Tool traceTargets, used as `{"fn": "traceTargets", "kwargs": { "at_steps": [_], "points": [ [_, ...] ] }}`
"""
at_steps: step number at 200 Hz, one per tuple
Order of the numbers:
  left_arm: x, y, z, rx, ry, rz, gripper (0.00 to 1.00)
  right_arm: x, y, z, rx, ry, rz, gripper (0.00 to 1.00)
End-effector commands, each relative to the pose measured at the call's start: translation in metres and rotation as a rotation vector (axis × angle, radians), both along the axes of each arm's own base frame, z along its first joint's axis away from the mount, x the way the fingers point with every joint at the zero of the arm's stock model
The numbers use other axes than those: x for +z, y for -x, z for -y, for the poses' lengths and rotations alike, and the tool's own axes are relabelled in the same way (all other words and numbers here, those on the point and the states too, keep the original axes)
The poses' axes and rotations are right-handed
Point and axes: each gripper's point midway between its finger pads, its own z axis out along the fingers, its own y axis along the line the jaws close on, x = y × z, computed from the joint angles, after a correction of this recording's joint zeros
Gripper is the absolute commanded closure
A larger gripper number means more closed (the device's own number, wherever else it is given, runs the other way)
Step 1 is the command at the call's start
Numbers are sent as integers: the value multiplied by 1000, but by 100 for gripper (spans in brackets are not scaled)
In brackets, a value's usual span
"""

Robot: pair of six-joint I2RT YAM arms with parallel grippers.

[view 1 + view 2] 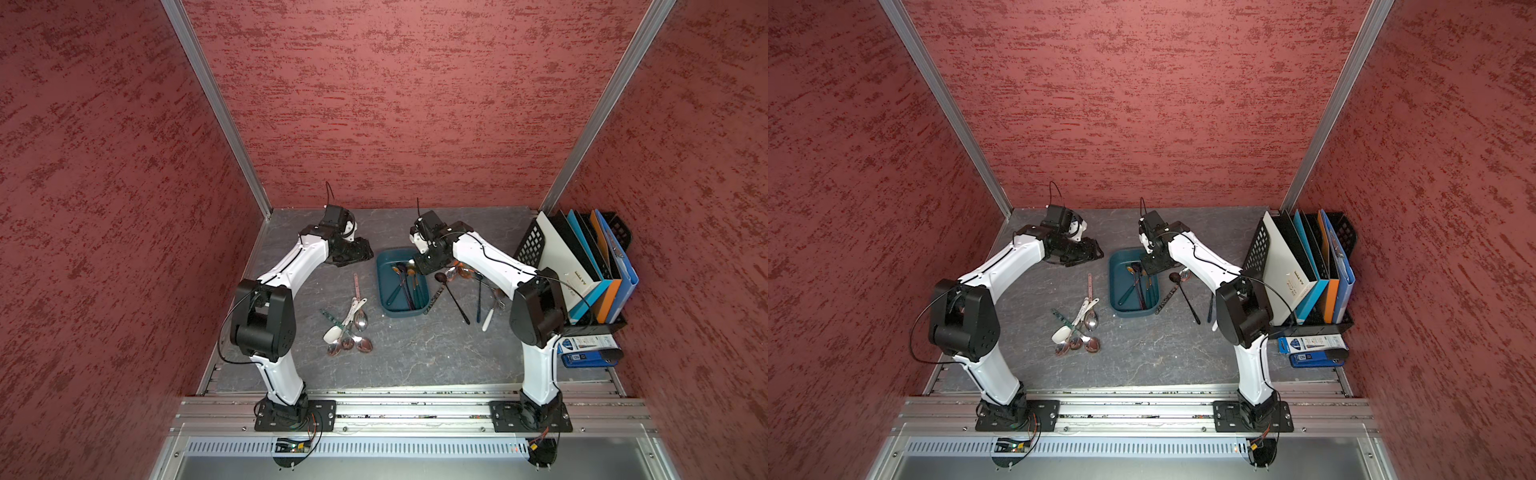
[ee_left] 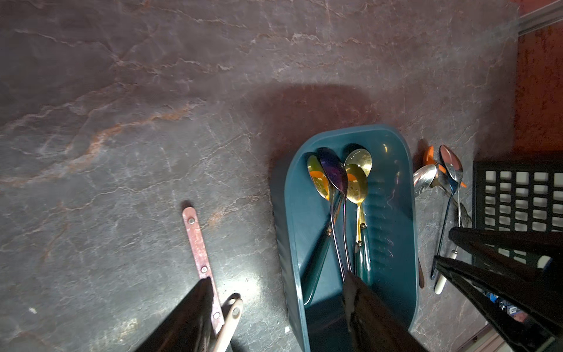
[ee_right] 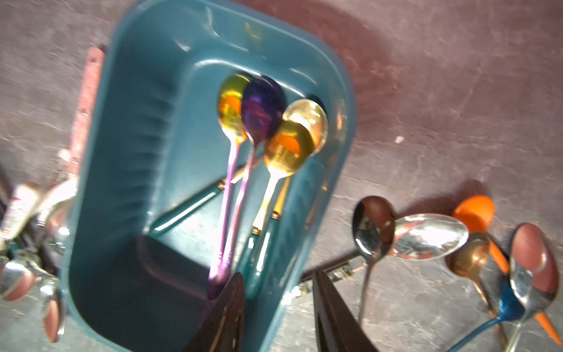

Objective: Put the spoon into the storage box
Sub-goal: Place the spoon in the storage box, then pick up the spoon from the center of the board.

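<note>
Four spoon bowls show in the storage box (image 1: 405, 312) (image 2: 390, 170) (image 3: 131, 137): one yellow-green, two gold, and the purple spoon (image 2: 333, 172) (image 3: 262, 106) lying across them. All bowls sit at the far end, with the handles running back toward the arms.

Right gripper (image 1: 424, 266) (image 3: 277, 275) hangs over the box's far right corner. Its jaws are apart with nothing between them. In the wrist view one finger is over the inside of the box and the other is past the rim, over the table (image 1: 415, 353). The purple spoon's handle end is right at the inner finger. Can't tell if they touch, that view is blurred.

Left gripper (image 1: 368, 251) (image 2: 278, 277) is up off the table, just left of the box's far end. Its jaws are wide and it carries nothing.

Box sits flat mid-table, between the two arms.

Loose spoons left of the box (image 1: 349, 328) lie in a heap, near edge. Loose spoons right of the box (image 1: 461, 282) (image 3: 426, 237) are partly under the right arm, one of them orange.

File rack (image 1: 582, 266) with folders stands at the far right edge, well apart from the box.
</note>
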Motion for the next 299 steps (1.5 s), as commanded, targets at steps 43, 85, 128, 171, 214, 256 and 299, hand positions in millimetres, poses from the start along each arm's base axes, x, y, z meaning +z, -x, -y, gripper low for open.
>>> {"fn": "traceTargets", "kwargs": {
  "at_steps": [43, 85, 128, 171, 214, 256, 299],
  "points": [
    [-7, -2, 13, -41, -57, -28, 28, -40, 3, 63, -36, 33, -69, 58],
    [-8, -1, 11, -38, -63, -34, 28, -63, 3, 73, -38, 42, -92, 58],
    [-12, 6, 10, -34, -66, -44, 28, -79, 2, 73, -38, 50, -119, 59],
    [-12, 9, 4, -26, -72, -45, 28, -90, 8, 75, -42, 55, -153, 63],
    [-12, 8, 3, -24, -62, -45, 28, -101, 21, 80, -54, 60, -178, 66],
    [-11, 6, 3, -32, -61, -44, 28, -113, 28, 82, -63, 73, -210, 69],
    [-9, 4, 2, -26, -51, -40, 28, -118, 39, 89, -66, 94, -229, 71]
  ]
}}
